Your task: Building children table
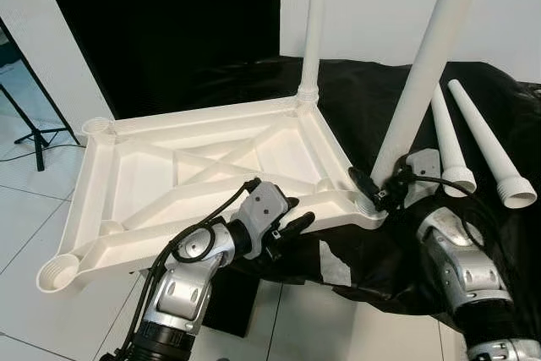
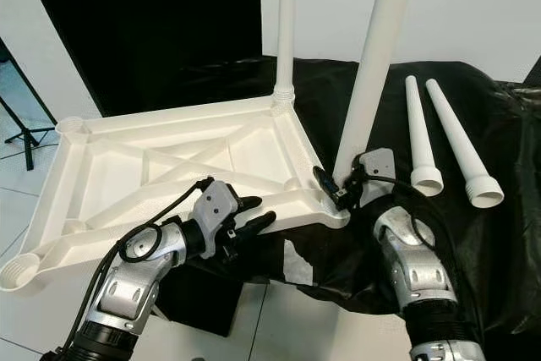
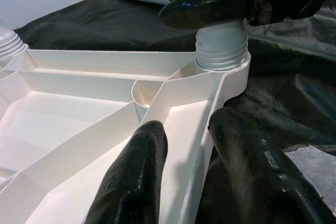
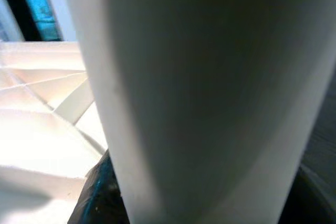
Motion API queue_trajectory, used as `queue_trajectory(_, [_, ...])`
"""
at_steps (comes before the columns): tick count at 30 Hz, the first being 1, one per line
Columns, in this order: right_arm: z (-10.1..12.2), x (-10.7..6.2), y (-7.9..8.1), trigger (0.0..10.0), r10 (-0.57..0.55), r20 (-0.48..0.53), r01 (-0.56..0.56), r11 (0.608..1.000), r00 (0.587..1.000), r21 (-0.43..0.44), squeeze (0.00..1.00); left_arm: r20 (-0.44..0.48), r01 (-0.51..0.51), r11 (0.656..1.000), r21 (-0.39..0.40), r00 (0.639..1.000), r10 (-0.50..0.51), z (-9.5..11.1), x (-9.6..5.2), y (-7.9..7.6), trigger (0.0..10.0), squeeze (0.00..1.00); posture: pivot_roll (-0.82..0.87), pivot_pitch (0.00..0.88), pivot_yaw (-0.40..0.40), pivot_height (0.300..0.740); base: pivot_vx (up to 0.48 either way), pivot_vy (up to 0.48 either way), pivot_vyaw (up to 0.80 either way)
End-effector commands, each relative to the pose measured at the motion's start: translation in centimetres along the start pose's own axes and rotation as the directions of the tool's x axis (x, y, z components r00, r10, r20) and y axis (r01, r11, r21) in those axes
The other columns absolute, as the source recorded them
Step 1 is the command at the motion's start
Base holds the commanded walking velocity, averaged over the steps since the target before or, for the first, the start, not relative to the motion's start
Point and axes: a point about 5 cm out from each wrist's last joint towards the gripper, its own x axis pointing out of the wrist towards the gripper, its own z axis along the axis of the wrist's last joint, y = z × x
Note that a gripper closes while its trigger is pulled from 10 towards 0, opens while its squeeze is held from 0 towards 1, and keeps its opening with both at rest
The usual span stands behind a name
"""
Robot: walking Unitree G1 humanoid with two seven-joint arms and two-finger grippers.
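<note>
While its left gripper (image 1: 296,226) is open around the near rim of the upturned white plastic tabletop (image 1: 203,166), fingers straddling the edge wall, the humanoid's right gripper (image 1: 372,188) is closed around the base of a white table leg (image 1: 423,65) standing in the corner socket (image 3: 223,64) at centre right of the left eye view. The tabletop lies underside up across the middle of the frame, partly on a black cloth (image 1: 380,99) and partly overhanging the tiled floor (image 1: 25,183) at lower left. A second leg (image 1: 314,23) stands upright in the far corner socket, at top centre. Two more loose legs (image 1: 478,137) lie side by side on the cloth at right, well apart from the tabletop.

The step in hand appears to be seating or twisting home the near leg, with the left arm at the tabletop. If so, the task is about halfway: two legs in place, two to go. The next move likely calls for letting go once the leg is firm, then reaching right for a loose leg.

Of the four sockets, two hold legs; the empty socket (image 1: 56,273) at lower left and its fellow (image 1: 95,127) at the left far corner stand open.
</note>
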Motion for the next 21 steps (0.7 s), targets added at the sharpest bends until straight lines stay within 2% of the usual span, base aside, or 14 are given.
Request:
queue_trajectory(1, [-1.8, -0.8, 0.6, 10.0, -0.059, -0.084, 0.060, 0.998, 0.995, 0.016, 0.00, -0.012, -0.132, 0.991, -0.002, 0.991, 0.132, -0.4, -0.2, 0.7, 10.0, 0.00, 0.02, 0.000, 0.004, 0.740, 0.000, 0.000, 0.00])
queue_trajectory(2, [-1.8, -0.8, 0.6, 10.0, -0.059, -0.084, 0.060, 0.998, 0.995, 0.016, 0.00, -0.012, -0.132, 0.991, -0.002, 0.991, 0.132, -0.4, -0.2, 0.7, 10.0, 0.00, 0.02, 0.000, 0.004, 0.740, 0.000, 0.000, 0.00])
queue_trajectory(6, [-2.4, -1.4, 1.7, 10.0, -0.184, -0.108, 0.187, 0.982, 0.977, 0.023, 0.00, -0.010, -0.124, 0.992, -0.010, 0.992, 0.124, -0.4, -0.2, 0.5, 10.0, 0.00, 0.01, 0.000, 0.013, 0.740, 0.000, 0.000, 0.00])
queue_trajectory(10, [-2.3, -1.5, 2.3, 10.0, -0.231, -0.102, 0.234, 0.972, 0.968, 0.024, 0.00, -0.012, -0.123, 0.992, -0.011, 0.992, 0.122, -0.4, -0.2, 0.5, 10.0, 0.00, 0.00, 0.000, 0.014, 0.740, 0.000, 0.000, 0.00])
queue_trajectory(14, [-2.0, -1.4, 3.5, 10.0, -0.361, -0.104, 0.369, 0.927, 0.927, 0.063, 0.00, -0.016, -0.125, 0.992, -0.011, 0.992, 0.125, -0.5, -0.1, 0.6, 10.0, 0.00, 0.01, 0.000, 0.009, 0.740, 0.000, 0.000, 0.00])
queue_trajectory(16, [-2.0, -1.4, 3.9, 10.0, -0.390, -0.112, 0.398, 0.916, 0.914, 0.054, 0.00, -0.014, -0.128, 0.992, -0.015, 0.992, 0.128, -0.4, -0.1, 0.6, 10.0, 0.00, 0.01, 0.000, 0.011, 0.740, 0.000, 0.000, 0.00])
queue_trajectory(21, [-2.1, -1.0, 5.2, 10.0, -0.378, -0.133, 0.390, 0.917, 0.916, 0.077, 0.00, -0.015, -0.130, 0.991, -0.021, 0.991, 0.130, -0.5, -0.1, 0.4, 10.0, 0.00, 0.00, 0.000, 0.012, 0.740, 0.000, 0.000, 0.00])
